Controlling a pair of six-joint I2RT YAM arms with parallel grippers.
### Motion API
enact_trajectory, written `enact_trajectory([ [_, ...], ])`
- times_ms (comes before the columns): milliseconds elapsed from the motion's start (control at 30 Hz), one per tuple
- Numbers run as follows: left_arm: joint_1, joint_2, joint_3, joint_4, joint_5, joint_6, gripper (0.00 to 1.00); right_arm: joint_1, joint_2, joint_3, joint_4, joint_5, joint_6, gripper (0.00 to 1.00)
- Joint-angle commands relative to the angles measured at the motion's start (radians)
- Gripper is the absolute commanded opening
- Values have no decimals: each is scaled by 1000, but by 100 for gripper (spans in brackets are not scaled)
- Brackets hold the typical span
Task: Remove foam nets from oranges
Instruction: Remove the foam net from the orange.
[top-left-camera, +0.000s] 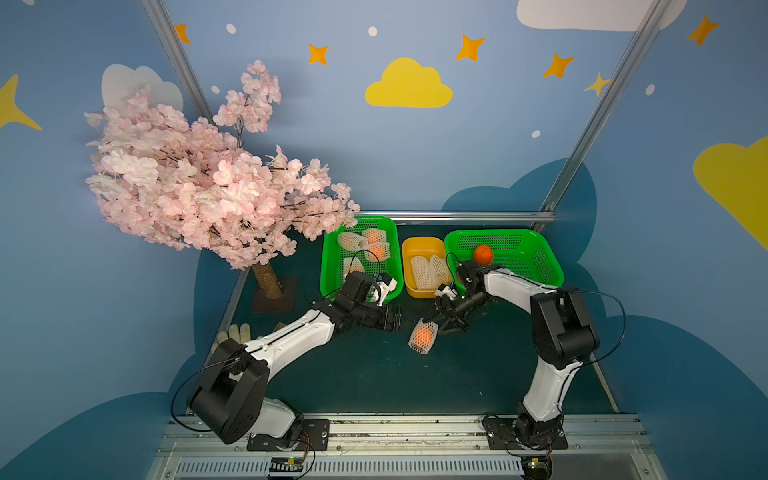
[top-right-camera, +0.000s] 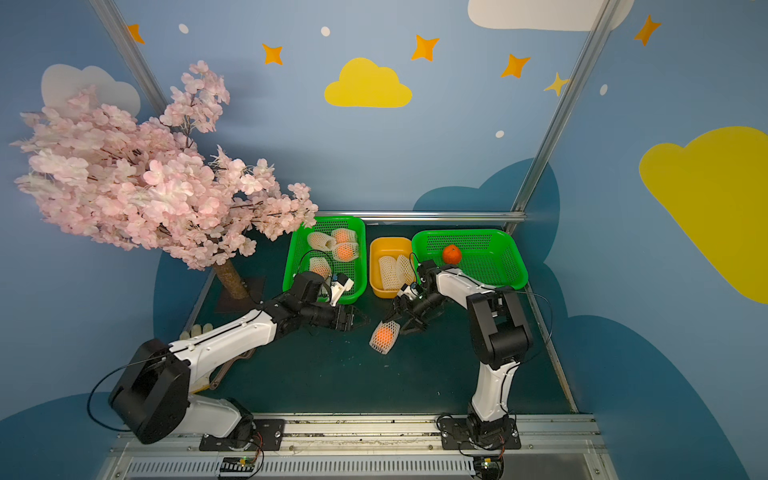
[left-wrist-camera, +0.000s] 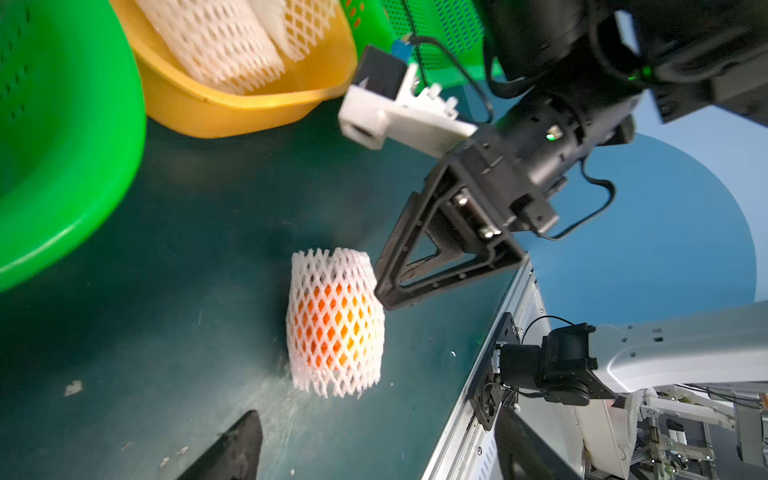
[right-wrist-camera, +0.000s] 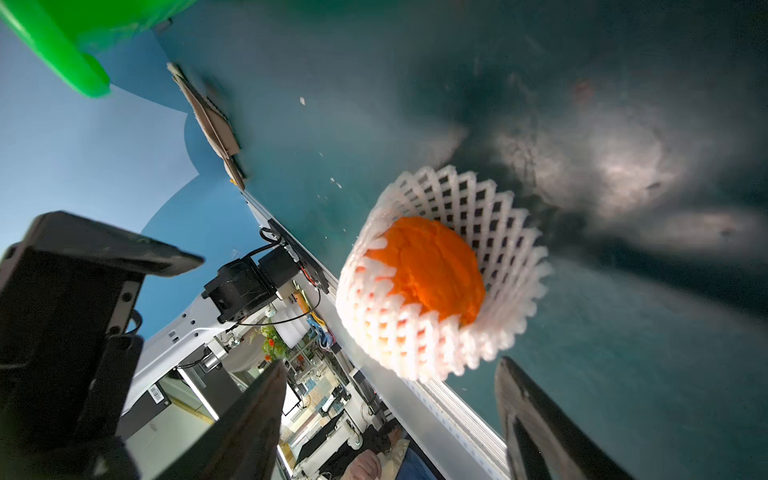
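Note:
One orange (right-wrist-camera: 432, 270) in a white foam net (top-left-camera: 423, 336) (top-right-camera: 384, 337) lies on the dark green table between my two grippers. My left gripper (top-left-camera: 397, 319) (left-wrist-camera: 374, 449) is open just left of it, with nothing between its fingers. My right gripper (top-left-camera: 442, 326) (right-wrist-camera: 395, 399) is open at the net's far right end, and one fingertip (left-wrist-camera: 384, 297) is against the net's side. In the right wrist view the orange shows through the net's open end. A bare orange (top-left-camera: 483, 254) sits in the right green basket (top-left-camera: 540, 253). Netted oranges (top-left-camera: 376, 249) lie in the left green basket (top-left-camera: 328, 266).
A yellow tub (top-left-camera: 422, 245) between the baskets holds two empty foam nets (top-left-camera: 430, 272). A pink blossom tree (top-left-camera: 208, 187) overhangs the table's left side, its trunk beside the left basket. A white glove (top-left-camera: 232, 332) lies by the left arm. A metal rail (top-left-camera: 399, 424) borders the front.

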Motion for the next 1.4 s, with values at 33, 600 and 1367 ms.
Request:
enact_trajectory([
  [33, 6, -77, -18, -3, -19, 73, 87, 16, 34, 12, 31, 19, 26, 74],
  [600, 10, -216, -98, 10, -58, 97, 88, 25, 114, 72, 49, 97, 33, 47],
  [1367, 1, -4, -42, 115, 59, 60, 88, 93, -111, 35, 107, 214, 19, 4],
])
